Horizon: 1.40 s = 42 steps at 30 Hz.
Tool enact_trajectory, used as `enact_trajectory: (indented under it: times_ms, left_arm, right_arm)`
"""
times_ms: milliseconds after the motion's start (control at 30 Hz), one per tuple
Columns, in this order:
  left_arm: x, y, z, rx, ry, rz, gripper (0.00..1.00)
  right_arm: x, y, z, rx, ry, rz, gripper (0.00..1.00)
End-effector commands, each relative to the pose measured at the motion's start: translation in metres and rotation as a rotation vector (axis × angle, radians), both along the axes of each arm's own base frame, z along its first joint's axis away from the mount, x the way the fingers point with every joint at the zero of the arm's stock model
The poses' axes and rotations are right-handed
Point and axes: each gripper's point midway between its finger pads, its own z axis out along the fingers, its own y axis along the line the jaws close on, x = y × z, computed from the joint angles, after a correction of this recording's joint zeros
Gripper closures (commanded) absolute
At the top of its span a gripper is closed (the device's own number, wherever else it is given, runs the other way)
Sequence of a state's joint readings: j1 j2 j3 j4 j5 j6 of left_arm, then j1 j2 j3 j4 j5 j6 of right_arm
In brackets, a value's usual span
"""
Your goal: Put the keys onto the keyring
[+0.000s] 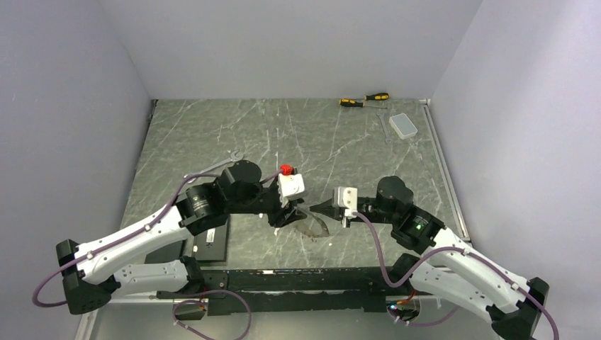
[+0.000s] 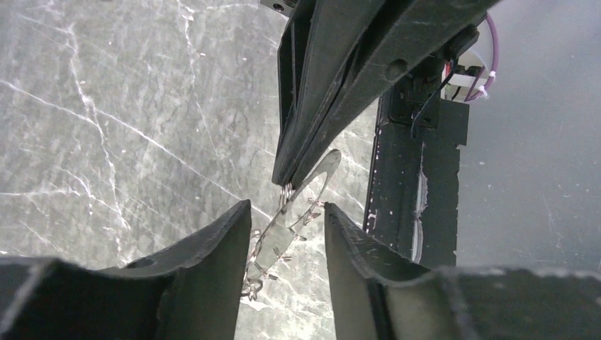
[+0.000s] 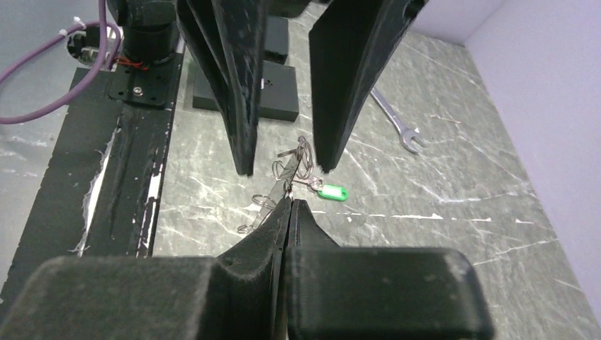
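Observation:
The keyring (image 2: 298, 212) is a thin dark toothed ring held on edge well above the table; it also shows in the top view (image 1: 312, 228). My right gripper (image 3: 289, 202) is shut on its rim and shows in the left wrist view (image 2: 283, 180) and the top view (image 1: 317, 209). My left gripper (image 2: 287, 207) is open, one finger on each side of the ring, not clamping it; it also shows in the right wrist view (image 3: 283, 170) and the top view (image 1: 287, 216). The green-headed key (image 3: 330, 191) lies just beyond the ring; I cannot tell whether it is threaded on.
A silver wrench (image 3: 397, 124) lies on the table left of the arms' meeting point. Flat black boxes (image 3: 248, 92) sit near the left arm's base. Two yellow-and-black screwdrivers (image 1: 363, 99), a second wrench (image 1: 383, 127) and a small white box (image 1: 404, 125) lie at the back right.

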State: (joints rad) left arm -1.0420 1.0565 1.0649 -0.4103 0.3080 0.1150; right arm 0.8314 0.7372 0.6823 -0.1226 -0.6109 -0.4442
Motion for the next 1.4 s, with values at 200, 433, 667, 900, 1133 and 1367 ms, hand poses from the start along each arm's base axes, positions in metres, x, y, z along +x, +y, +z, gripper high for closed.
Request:
enact_trajectory:
  times_ms: [200, 433, 667, 900, 1133, 1367]
  left_arm:
    - [-0.013, 0.024, 0.032, -0.111, -0.052, 0.019, 0.41]
    - [-0.014, 0.031, 0.023, -0.102, -0.074, 0.019, 0.24]
    - [-0.015, 0.025, 0.02, -0.078, -0.121, -0.037, 0.18]
    - [-0.026, 0.014, 0.007, -0.051, -0.071, -0.129, 0.31]
    - [-0.029, 0.008, 0.003, -0.039, -0.049, -0.162, 0.63]
    - [-0.037, 0.006, 0.004, -0.028, -0.036, -0.223, 1.0]
  right_arm:
    - [-0.005, -0.002, 0.046, 0.191, -0.145, 0.007, 1.0]
    - [-0.021, -0.002, 0.053, 0.197, -0.132, 0.083, 1.0]
    - [-0.038, -0.003, 0.059, 0.183, -0.117, 0.168, 1.0]
    - [-0.044, -0.006, 0.064, 0.185, -0.114, 0.185, 1.0]
    - [-0.053, -0.009, 0.064, 0.173, -0.128, 0.227, 1.0]
    - [-0.056, -0.01, 0.061, 0.147, -0.122, 0.246, 1.0]
